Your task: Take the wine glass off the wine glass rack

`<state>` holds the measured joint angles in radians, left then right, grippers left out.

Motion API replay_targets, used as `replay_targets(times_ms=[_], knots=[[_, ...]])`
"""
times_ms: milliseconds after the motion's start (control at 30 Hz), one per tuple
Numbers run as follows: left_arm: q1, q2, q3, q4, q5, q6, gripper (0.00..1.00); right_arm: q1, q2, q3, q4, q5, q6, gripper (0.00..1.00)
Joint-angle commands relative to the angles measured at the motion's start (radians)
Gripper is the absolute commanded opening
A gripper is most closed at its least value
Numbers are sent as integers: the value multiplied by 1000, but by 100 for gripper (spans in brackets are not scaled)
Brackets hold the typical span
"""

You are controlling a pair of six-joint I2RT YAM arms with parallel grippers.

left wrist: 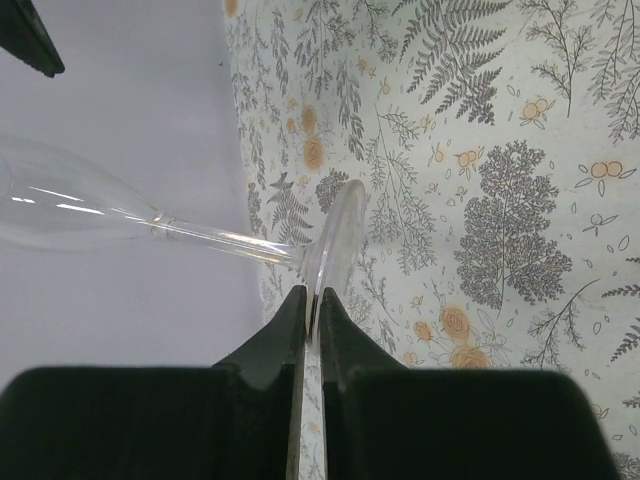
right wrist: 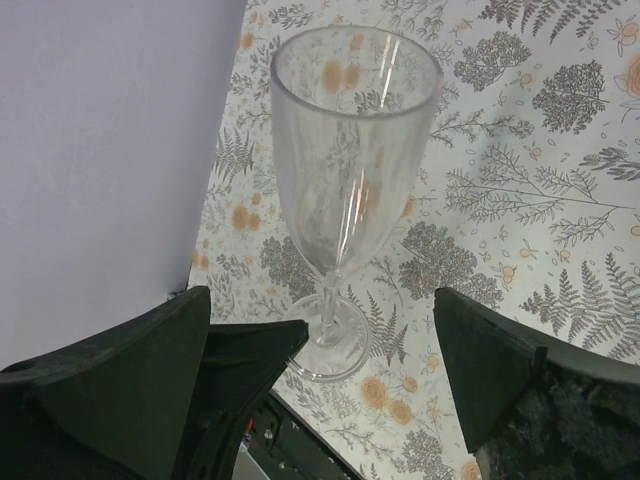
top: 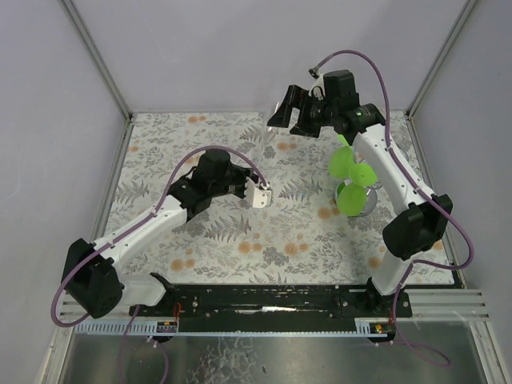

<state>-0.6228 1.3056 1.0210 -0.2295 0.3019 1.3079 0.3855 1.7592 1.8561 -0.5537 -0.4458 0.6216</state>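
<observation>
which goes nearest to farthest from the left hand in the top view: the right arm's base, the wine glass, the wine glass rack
From the left hand:
1. wine glass - its foot is pinched in that hand.
2. wine glass rack - mid-table, off to the right, with green pieces on it.
3. right arm's base - at the near edge, right side.

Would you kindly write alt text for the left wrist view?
The left tool is shut on the foot of a clear wine glass, whose stem and bowl point left. Behind lie a fern-patterned tablecloth and a plain grey wall.
</observation>
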Motion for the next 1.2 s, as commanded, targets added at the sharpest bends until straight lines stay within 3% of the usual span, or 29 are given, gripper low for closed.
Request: replay_targets(times_ms=[0,433,567,733,900,933,967,1033,1067,1167], knots=[[-19,-33,-12,107,-17,88,0,18,0,53,18,44,-27,99],[-63,-91,-52,87,2,128,0,19,66,129,0,103,-25,99],[-67,-98,-61,85,-2,127,0,17,73,144,-21,101,-26,81],[-67,-85,-50,90,-20,98,0,18,57,126,-28,106,-17,48],[-66,-63,-45,115,-61,54,3,18,31,133,-42,149,-17,40],[-66,-53,-40,125,-75,24,13,18,26,141,-51,172,-26,39],[-66,-42,-27,131,-97,-14,34,19,23,150,-61,200,-42,38],[-63,-5,18,123,-150,-123,89,19,16,175,-78,257,-70,35],[-52,16,50,111,-168,-197,99,21,12,186,-82,286,-86,34],[28,82,184,50,-137,-486,100,42,3,212,-75,389,-153,34]])
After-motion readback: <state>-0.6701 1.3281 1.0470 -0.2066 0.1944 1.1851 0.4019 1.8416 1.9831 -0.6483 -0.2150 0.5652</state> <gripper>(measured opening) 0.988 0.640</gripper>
